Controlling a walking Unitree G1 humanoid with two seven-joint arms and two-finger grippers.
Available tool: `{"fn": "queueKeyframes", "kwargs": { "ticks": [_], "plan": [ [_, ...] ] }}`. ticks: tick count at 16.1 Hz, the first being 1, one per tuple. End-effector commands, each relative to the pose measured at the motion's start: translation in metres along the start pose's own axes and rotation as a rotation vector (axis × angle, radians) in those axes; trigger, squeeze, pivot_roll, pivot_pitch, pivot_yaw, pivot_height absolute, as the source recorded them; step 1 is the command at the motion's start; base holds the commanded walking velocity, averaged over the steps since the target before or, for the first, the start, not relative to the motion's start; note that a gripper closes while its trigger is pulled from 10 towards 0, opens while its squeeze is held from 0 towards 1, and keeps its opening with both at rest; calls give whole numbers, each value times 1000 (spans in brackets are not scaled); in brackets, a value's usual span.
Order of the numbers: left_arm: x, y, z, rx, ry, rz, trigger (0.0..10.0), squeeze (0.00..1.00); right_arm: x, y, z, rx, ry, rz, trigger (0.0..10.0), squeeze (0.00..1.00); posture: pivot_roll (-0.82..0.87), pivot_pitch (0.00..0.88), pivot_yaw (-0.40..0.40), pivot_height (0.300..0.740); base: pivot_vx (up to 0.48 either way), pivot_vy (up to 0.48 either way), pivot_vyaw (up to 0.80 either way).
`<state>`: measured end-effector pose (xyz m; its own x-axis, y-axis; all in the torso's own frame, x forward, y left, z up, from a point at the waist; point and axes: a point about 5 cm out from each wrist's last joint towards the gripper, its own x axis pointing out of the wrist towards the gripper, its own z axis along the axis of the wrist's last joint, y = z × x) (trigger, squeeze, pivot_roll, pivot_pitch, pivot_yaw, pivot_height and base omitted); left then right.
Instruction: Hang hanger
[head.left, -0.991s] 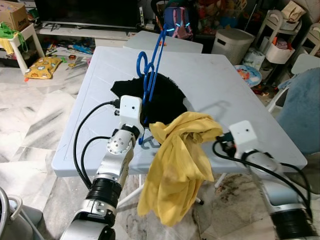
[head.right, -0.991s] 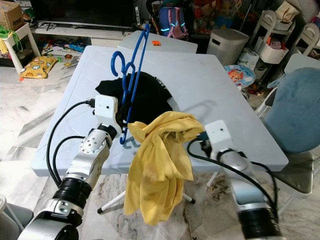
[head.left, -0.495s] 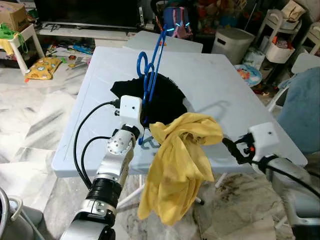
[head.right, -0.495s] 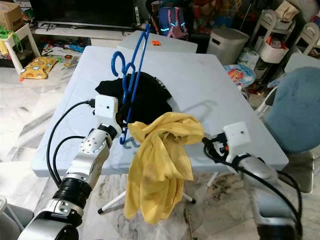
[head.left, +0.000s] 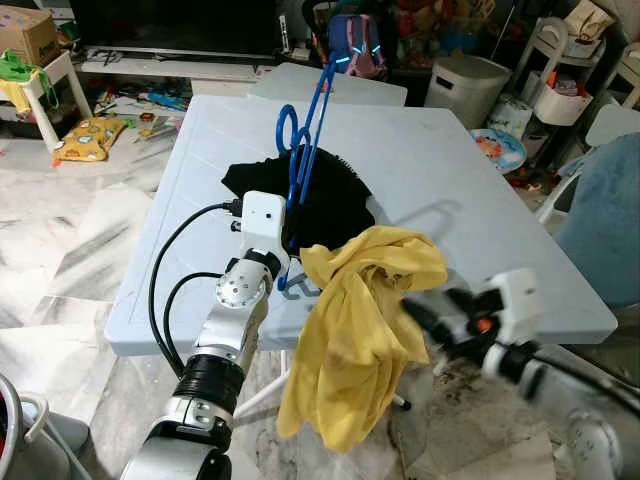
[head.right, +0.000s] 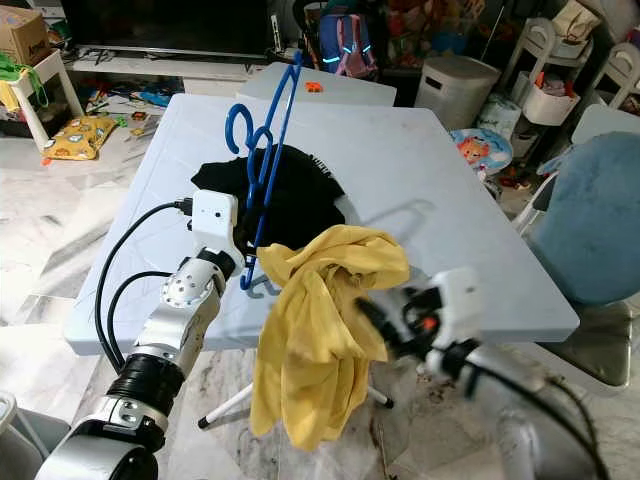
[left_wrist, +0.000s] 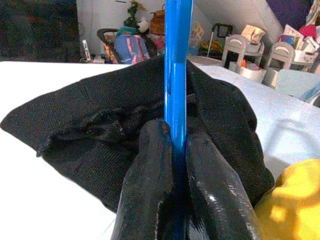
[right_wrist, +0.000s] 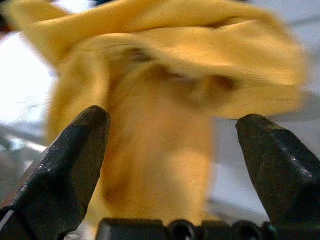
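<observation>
The blue hanger (head.left: 305, 140) stands almost upright over the near part of the white desk (head.left: 450, 170), its hook high and its lower bar pinched between the two black fingers (left_wrist: 150, 190) of the left gripper (left_wrist: 175, 150). Those jaws are closed tight on the bar, with no gap showing beside it in the left wrist view. Holding it low and vertical seems meant to keep the shoulders and hook free, so a garment can be worked on while the frame stays steady.

Just behind the closed jaws lies a black garment (head.left: 330, 200), crumpled in a heap on the desk and not held by anything. To the side of them, a yellow shirt (head.left: 355, 330) is bunched on the desk beside the lower end of the hanger and droops past the desk edge toward the floor; it is not on the frame at all.

The right gripper (right_wrist: 175, 145) faces that yellow cloth with its jaws spread wide and nothing between them; the shirt sits directly ahead of the opening, near but not yet touched. It is blurred in the head views, so its exact distance cannot be told. Its likely purpose is to catch the hanging fabric.
</observation>
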<state>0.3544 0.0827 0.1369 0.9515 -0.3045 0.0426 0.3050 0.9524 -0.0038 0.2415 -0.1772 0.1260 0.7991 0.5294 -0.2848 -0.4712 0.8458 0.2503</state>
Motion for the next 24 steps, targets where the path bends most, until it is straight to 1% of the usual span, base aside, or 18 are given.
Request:
{"fn": "queueKeyframes", "kwargs": {
  "ticks": [1, 2, 3, 6, 7, 8, 9, 10, 11, 13, 16, 17, 18, 19, 21, 24],
  "plan": [
    [-1, -3, -12, 4, 64, -16, 10000, 0, 1, 9, 3, -9, -2, 41, 10000, 1000, 27, 0, -80, 740, 0, 0, 0],
    [-1, -3, -12, 4, 63, -17, 10000, 0, 4, 13, 2, -17, -5, 49, 10000, 1000, 27, 0, -80, 740, 0, 0, 0],
    [-1, -3, -12, 4, 63, -17, 10000, 0, 11, 19, 3, -57, -22, 48, 10000, 1000, 27, 0, -80, 740, 0, 0, 0],
    [-1, -3, -12, 5, 65, -17, 10000, 0, 19, 31, 4, -90, -35, 72, 10000, 1000, 27, 0, -81, 740, 0, 0, 0],
    [-1, -3, -12, 4, 66, -16, 10000, 0, 26, 38, 5, -148, -41, 62, 10000, 612, 29, 0, -82, 740, 0, 0, 0],
    [-1, -3, -13, 3, 66, -15, 10000, 0, 31, 38, 9, -203, -69, 20, 10000, 0, 30, 0, -83, 740, 0, 0, 0],
    [-1, -3, -13, 2, 66, -13, 10000, 0, 34, 40, 13, -205, -93, 7, 10000, 0, 30, 0, -83, 740, 0, 0, 0],
    [-2, -3, -13, 2, 67, -12, 10000, 0, 38, 43, 13, -248, -76, 4, 10000, 0, 31, 0, -85, 740, 0, 0, 0],
    [-2, -3, -13, 2, 68, -12, 10000, 0, 38, 43, 11, -272, -65, 2, 10000, 0, 31, 0, -85, 740, 0, 0, 0],
    [-2, -3, -13, 2, 68, -10, 10000, 0, 41, 44, 5, -290, -34, -1, 10000, 0, 30, 0, -84, 740, 0, 0, 0],
    [-2, -3, -13, 1, 68, -10, 10000, 0, 43, 44, -17, -305, 86, 1, 10000, 0, 31, 0, -85, 740, 0, 0, 0],
    [-2, -3, -13, 2, 69, -11, 10000, 0, 43, 44, -23, -328, 121, 12, 8549, 0, 31, 0, -85, 740, 0, 0, 0],
    [-2, -3, -14, 2, 69, -11, 10000, 0, 43, 44, -24, -307, 118, 2, 2863, 0, 31, 0, -85, 740, 0, 0, 0],
    [-2, -3, -14, 2, 69, -11, 10000, 0, 45, 45, -25, -284, 118, -1, 0, 0, 31, 0, -84, 740, 0, 0, 0],
    [-2, -3, -14, 3, 68, -11, 10000, 0, 48, 42, -28, -272, 134, -29, 0, 0, 33, 0, -85, 740, 0, 0, 0],
    [-2, -3, -13, 3, 61, -7, 10000, 0, 50, 44, -28, -250, 129, -18, 0, 0, 33, 0, -86, 740, 0, 0, 0]
  ]
}}
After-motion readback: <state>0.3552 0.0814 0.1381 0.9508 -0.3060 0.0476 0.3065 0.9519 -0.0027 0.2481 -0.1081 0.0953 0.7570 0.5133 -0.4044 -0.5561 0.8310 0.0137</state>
